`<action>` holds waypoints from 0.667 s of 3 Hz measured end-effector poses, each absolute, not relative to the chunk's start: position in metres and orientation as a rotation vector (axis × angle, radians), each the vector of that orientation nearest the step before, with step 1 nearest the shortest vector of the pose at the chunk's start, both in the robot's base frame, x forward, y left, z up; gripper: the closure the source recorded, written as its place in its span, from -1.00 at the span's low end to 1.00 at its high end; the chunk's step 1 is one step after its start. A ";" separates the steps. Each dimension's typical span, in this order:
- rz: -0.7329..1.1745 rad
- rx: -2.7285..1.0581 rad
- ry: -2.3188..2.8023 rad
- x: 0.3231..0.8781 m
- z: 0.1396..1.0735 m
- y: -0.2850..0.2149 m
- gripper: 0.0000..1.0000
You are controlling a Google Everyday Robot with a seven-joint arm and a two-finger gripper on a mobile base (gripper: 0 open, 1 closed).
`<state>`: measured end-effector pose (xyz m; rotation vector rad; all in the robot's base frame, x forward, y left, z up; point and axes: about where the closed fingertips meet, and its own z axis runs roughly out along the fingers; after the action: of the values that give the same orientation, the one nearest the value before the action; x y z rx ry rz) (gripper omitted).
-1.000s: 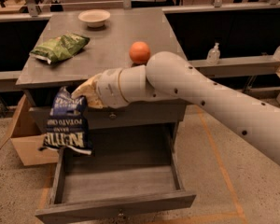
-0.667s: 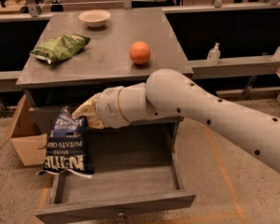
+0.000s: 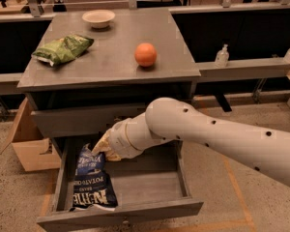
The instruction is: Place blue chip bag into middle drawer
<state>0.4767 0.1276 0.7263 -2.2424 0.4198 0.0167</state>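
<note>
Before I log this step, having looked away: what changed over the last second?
The arm lowered the blue bag from above the drawer down onto its floor, at the left; the claw is at the bag's top end. The green bag, orange and bowl stayed put.

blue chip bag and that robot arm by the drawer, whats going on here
The robot's arm reaches down into the open middle drawer, with its gripper at the top end of the blue chip bag. The bag lies along the drawer's left side, its lower end near the front wall. Whether it has been let go is not clear. A green chip bag, an orange and a bowl sit on the table above.
</note>
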 end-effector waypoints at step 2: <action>-0.034 -2.310 0.447 0.486 0.702 0.113 1.00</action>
<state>0.4861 0.1129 0.7016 -2.3096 0.4469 -0.0341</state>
